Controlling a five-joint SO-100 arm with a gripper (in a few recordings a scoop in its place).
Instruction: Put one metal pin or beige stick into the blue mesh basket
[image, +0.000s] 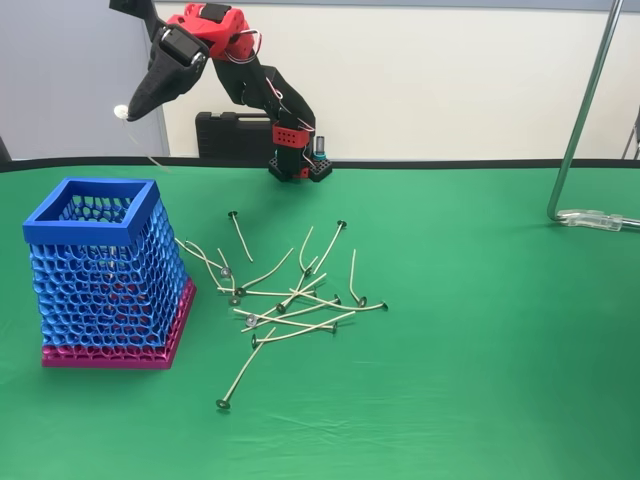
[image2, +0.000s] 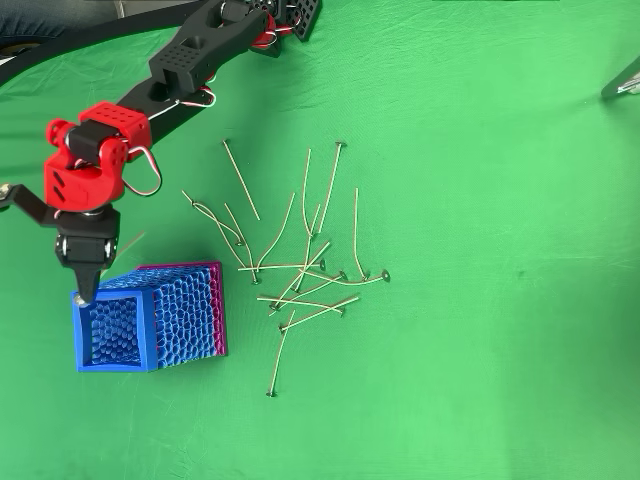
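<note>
Transport step: gripper (image: 128, 108) closed on one beige stick (image: 150, 157), held high at 12 o'clock of blue mesh basket (image: 92, 212), tip near rim corner in overhead view. Next: centre over opening, then release. Remaining sticks (image: 290, 295) at 3 o'clock on surface (image: 480, 350).

Blue basket (image: 95, 270) with honeycomb holes and pink bottom, beige sticks (image: 290, 300), red-and-black arm (image2: 150, 90), green table (image: 480, 330).

Fixed view: low at the near edge, facing the far wall. Overhead view: straight down. Both share the green surface (image: 480, 350), basket (image: 105, 275) and arm.
</note>
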